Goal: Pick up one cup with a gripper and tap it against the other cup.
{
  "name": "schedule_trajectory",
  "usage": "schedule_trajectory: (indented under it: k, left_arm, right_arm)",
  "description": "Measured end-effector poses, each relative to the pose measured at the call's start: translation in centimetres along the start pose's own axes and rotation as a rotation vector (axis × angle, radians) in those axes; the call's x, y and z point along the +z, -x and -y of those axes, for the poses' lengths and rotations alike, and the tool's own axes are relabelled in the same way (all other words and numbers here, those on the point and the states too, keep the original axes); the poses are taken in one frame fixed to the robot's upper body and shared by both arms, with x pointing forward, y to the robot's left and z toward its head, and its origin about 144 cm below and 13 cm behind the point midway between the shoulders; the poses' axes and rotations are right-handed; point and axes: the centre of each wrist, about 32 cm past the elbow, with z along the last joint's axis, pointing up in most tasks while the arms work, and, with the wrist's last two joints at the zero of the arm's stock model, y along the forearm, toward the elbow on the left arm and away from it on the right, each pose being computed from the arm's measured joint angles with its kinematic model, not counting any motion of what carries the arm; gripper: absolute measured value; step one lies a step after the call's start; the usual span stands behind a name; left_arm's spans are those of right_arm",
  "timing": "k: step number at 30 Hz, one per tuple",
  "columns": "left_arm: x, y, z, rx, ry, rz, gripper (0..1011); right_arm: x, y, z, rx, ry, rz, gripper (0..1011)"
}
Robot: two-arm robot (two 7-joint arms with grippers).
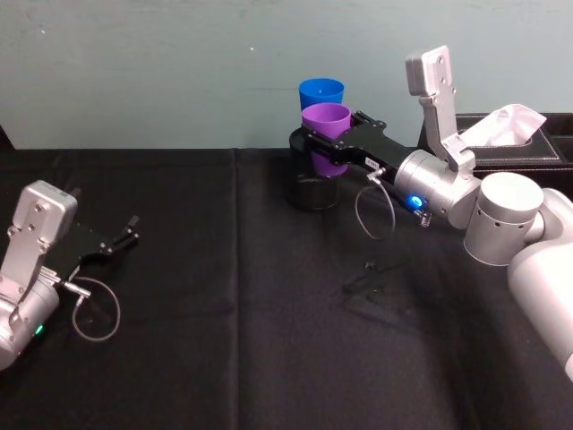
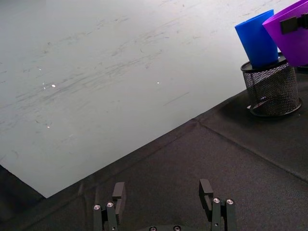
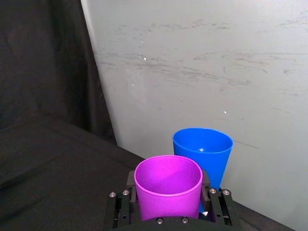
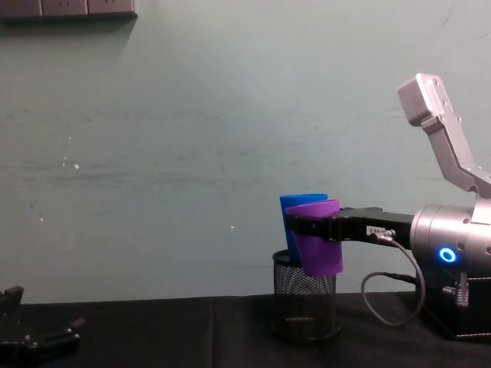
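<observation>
My right gripper (image 1: pixel 315 144) is shut on the purple cup (image 1: pixel 326 136), holding it in the air, slightly tilted, above the black mesh pen holder (image 1: pixel 312 192). The blue cup (image 1: pixel 321 92) stands in that holder just behind the purple one; the two rims look to be touching or nearly so. In the right wrist view the purple cup (image 3: pixel 168 184) sits between my fingers (image 3: pixel 123 204) with the blue cup (image 3: pixel 203 148) right behind it. The chest view shows the purple cup (image 4: pixel 317 238) overlapping the blue cup (image 4: pixel 298 203). My left gripper (image 1: pixel 123 236) rests open near the table's left side.
The table is covered in black cloth (image 1: pixel 233 313), with a pale wall close behind the cups. A black tissue box (image 1: pixel 524 143) with white tissue stands at the back right. A small dark shadow (image 1: pixel 370 266) lies on the cloth under my right arm.
</observation>
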Motion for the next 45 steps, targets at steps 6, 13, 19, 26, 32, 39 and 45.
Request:
schedule_trajectory:
  k: [6,13,19,26,32,39,45]
  left_arm:
    - [0.0,0.0,0.0,0.0,0.0,0.0,1000]
    - [0.0,0.0,0.0,0.0,0.0,0.0,1000]
    - [0.0,0.0,0.0,0.0,0.0,0.0,1000]
    - [0.0,0.0,0.0,0.0,0.0,0.0,1000]
    - [0.0,0.0,0.0,0.0,0.0,0.0,1000]
    - [0.0,0.0,0.0,0.0,0.0,0.0,1000]
    - [0.0,0.0,0.0,0.0,0.0,0.0,1000]
  right_arm:
    - [0.0,0.0,0.0,0.0,0.0,0.0,735]
    - [0.0,0.0,0.0,0.0,0.0,0.0,735]
    - [0.0,0.0,0.0,0.0,0.0,0.0,735]
    - [0.0,0.0,0.0,0.0,0.0,0.0,735]
    - [0.0,0.0,0.0,0.0,0.0,0.0,735]
    - [0.0,0.0,0.0,0.0,0.0,0.0,735]
    - [0.0,0.0,0.0,0.0,0.0,0.0,735]
